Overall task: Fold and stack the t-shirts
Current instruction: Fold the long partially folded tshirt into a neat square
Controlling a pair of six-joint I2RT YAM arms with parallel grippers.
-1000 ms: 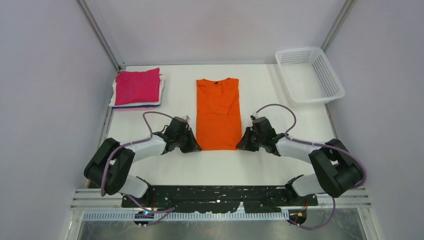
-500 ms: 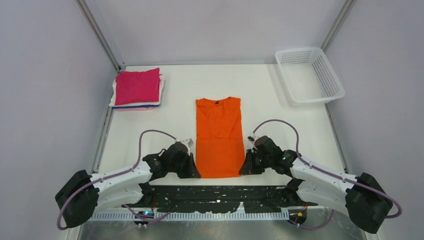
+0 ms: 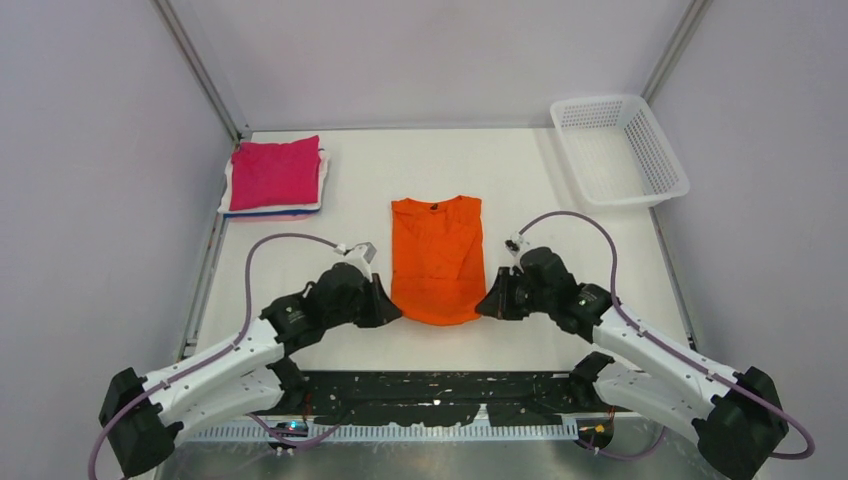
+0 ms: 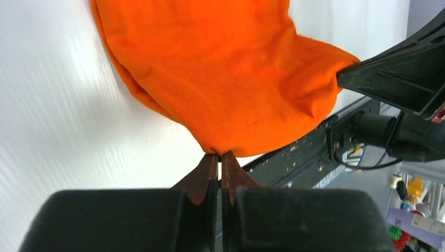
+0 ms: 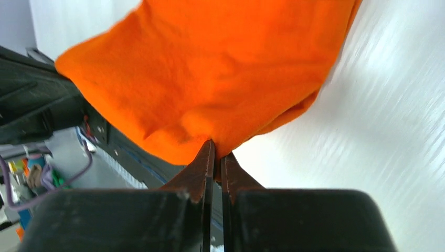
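Observation:
The orange t-shirt [image 3: 438, 255] lies lengthwise at the table's middle, collar far, sleeves folded in. Its near hem is lifted off the table and sags between my two grippers. My left gripper [image 3: 391, 311] is shut on the hem's left corner, seen in the left wrist view [image 4: 220, 154] pinching orange cloth [image 4: 225, 68]. My right gripper [image 3: 484, 307] is shut on the right corner, seen in the right wrist view [image 5: 217, 148] gripping the shirt [image 5: 220, 68]. A folded magenta-pink t-shirt [image 3: 275, 172] tops a stack with white and blue edges at the far left.
A white plastic lattice basket [image 3: 619, 150] stands at the far right corner. The black base rail [image 3: 440, 392] runs along the table's near edge. Grey walls with metal posts close in the left, back and right sides.
Both grippers first dragged the shirt toward the near edge, then rose and moved away from that edge with the hem corners held. The hem now hangs lifted and the shirt looks shorter.

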